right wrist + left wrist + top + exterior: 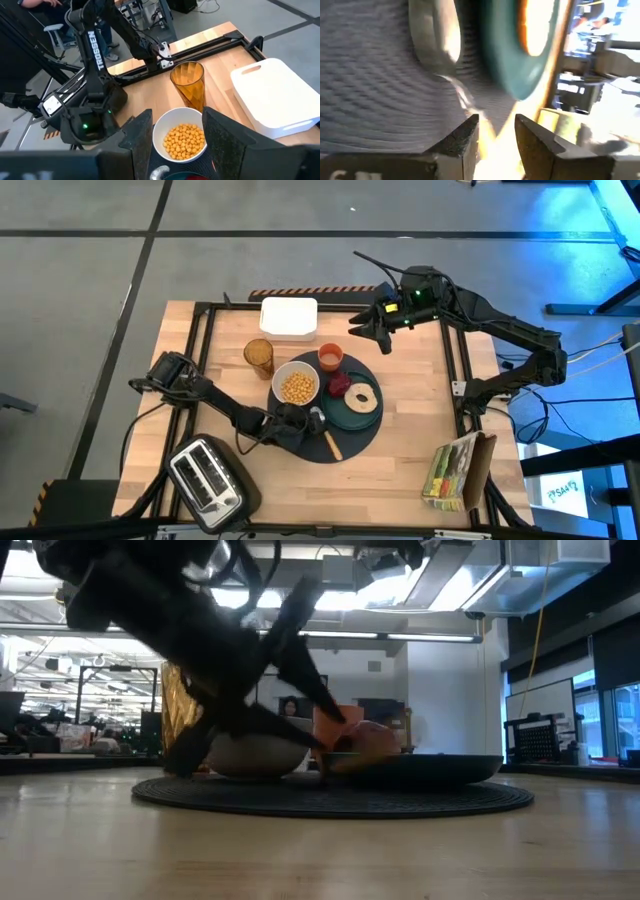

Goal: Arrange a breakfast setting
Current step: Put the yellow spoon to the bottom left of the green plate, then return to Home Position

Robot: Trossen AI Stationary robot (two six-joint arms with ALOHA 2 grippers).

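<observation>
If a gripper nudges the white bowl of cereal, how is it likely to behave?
The white bowl is wide and low, so it would probably slide rather than tip. The ribbed mat under it may add drag. The loose cereal, heaped below the rim, could shift or spill if it is jolted.

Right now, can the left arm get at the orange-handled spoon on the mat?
Probably yes. The left gripper sits open at the mat's near edge, right beside the spoon, with nothing lying between them.
</observation>
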